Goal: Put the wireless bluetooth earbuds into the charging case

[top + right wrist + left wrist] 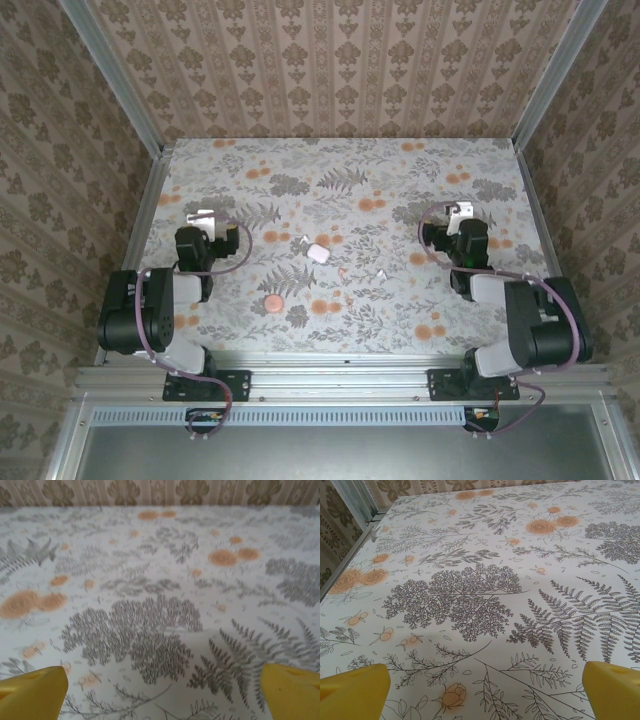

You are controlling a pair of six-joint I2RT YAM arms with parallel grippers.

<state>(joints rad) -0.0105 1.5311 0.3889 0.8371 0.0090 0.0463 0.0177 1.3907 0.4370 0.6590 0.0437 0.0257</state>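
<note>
Floral cloth in grey fern and orange blossom covers the table (200, 165), with patterned wallpaper rising on three sides. Judging from how things lie, the task has hardly begun. The charging case (318, 253) sits near the middle of the cloth, a small white lump, too small for me to tell whether its lid is up or down. Nothing looks seated in it. A few tiny white specks lie loose on the cloth around it, which I take for the earbuds (381, 275). One is just beside the case at its 11 o'clock, and two more trail off towards its 4 o'clock, though I cannot make out their shape. A pink disc (272, 303) rests at the case's 7 o'clock, apart from it. So all the picking up and inserting is left to do. My left gripper (205, 217) hangs well off at roughly the case's 9 o'clock, and my right gripper (460, 211) well off between its 2 and 3 o'clock. From my left wrist, the left gripper (482, 695) has its yellow fingertips (352, 690) spread to the corners of the view over bare cloth. My right gripper (162, 695) shows the same from its own wrist: spread fully wide, grasping nothing, touching nothing.
</note>
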